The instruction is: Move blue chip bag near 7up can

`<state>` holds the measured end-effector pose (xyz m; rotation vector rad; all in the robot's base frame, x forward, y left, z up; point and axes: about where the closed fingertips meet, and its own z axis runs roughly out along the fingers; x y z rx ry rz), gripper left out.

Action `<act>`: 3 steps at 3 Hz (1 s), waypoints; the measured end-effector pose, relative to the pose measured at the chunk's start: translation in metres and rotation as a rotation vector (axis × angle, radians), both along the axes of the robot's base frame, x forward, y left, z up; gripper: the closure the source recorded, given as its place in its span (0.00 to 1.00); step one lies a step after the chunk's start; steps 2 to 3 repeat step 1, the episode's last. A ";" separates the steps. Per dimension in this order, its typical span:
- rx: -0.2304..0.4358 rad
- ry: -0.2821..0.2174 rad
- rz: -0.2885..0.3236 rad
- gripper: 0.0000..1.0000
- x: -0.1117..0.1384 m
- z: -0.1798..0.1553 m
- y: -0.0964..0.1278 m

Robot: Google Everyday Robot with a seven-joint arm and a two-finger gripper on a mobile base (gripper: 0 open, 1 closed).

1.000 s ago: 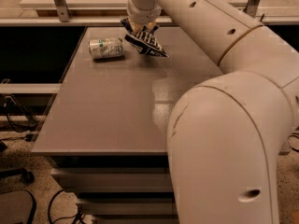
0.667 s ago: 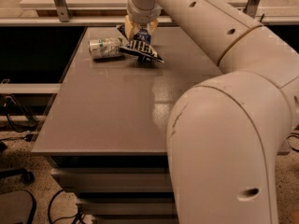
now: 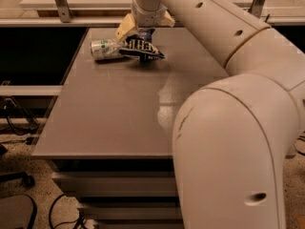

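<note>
Placing step, gripper (image 3: 142,41) open over blue chip bag (image 3: 148,52) with 7up can (image 3: 105,49) just beside the jaws (seemingly touching); next, probably lift.

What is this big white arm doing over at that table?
It is a robot arm reaching to the far end of a grey table. Its gripper is right on top of a blue chip bag. The bag sits just beside a 7up can lying on its side, with the bag's left end right up against the can.
</note>
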<state>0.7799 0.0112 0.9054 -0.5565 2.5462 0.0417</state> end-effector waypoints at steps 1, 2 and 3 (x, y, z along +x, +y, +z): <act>0.013 -0.004 0.007 0.00 0.000 0.001 -0.001; 0.013 -0.004 0.007 0.00 0.000 0.001 -0.001; 0.013 -0.004 0.007 0.00 0.000 0.001 -0.001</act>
